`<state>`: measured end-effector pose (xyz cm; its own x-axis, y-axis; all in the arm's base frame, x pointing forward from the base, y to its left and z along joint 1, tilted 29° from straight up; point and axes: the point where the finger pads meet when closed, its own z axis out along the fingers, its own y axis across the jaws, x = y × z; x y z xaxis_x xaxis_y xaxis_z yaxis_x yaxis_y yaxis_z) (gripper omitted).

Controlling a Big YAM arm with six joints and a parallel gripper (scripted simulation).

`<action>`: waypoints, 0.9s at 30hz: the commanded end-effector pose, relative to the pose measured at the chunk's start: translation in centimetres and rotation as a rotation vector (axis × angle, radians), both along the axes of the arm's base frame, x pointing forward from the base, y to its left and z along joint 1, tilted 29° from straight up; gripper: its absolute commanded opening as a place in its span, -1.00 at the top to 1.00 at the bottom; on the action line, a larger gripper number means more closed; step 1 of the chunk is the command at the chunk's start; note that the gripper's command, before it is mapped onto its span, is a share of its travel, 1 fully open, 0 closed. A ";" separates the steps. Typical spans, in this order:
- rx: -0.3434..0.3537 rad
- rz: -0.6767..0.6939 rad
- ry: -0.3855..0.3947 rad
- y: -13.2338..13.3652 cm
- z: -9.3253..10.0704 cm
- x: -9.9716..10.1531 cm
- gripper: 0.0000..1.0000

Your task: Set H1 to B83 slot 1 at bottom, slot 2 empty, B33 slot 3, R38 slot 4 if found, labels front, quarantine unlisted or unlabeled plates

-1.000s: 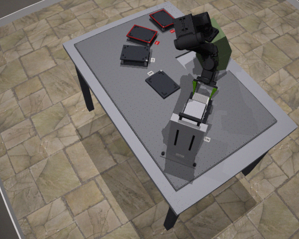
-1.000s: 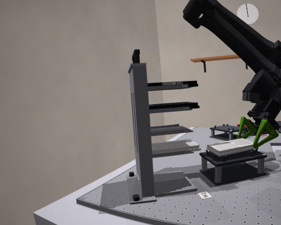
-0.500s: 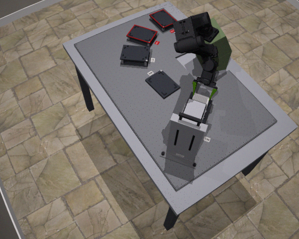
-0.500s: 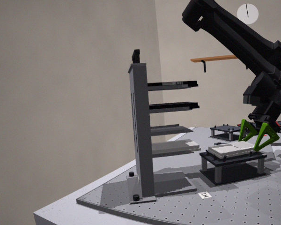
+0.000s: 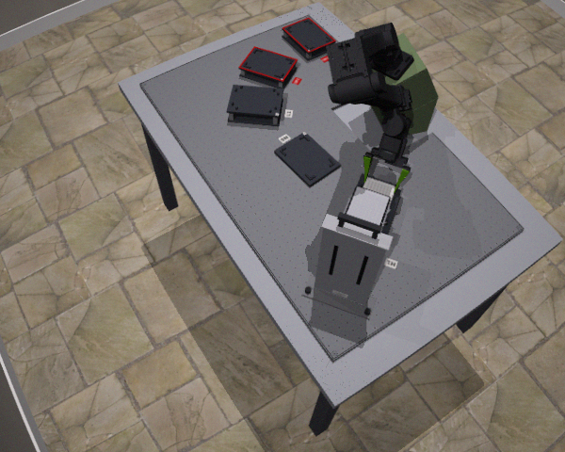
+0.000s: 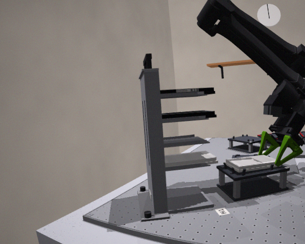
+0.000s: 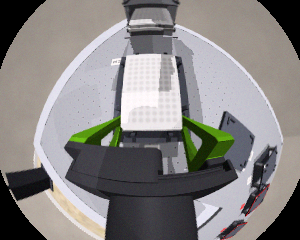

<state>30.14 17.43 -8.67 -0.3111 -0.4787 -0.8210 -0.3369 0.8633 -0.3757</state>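
Note:
The plate hotel H1 [image 6: 152, 136] stands at the front of the deck, and from above it shows in the top view [image 5: 353, 252]. Slot 1 holds a light grey plate [image 6: 190, 157]. The slot 2 shelf [image 6: 185, 140] looks bare. Slots 3 [image 6: 188, 114] and 4 [image 6: 186, 91] each hold a dark plate; the slot 4 plate has a pale strip on its long side. A white plate [image 6: 249, 162] lies flat on a raised black nest [image 6: 252, 178] in front of the hotel. My gripper [image 6: 269, 158] is shut on this plate's end away from the hotel, one green finger on each long side [image 7: 152, 132].
Two red-rimmed quarantine nests [image 5: 268, 64] [image 5: 308, 35] sit bare at the far edge. The raised nest L1 [image 5: 254, 104] and the flat nest N6 [image 5: 307, 158] are bare too. The arm's base [image 5: 409, 92] stands behind the gripper.

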 end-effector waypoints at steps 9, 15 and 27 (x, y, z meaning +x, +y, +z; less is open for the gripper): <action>-0.040 0.006 0.018 -0.8 -1.1 -0.2 -0.72; -0.036 0.013 0.024 -0.7 -1.1 -0.5 -0.86; -0.036 0.013 0.024 -0.7 -1.1 -0.5 -0.86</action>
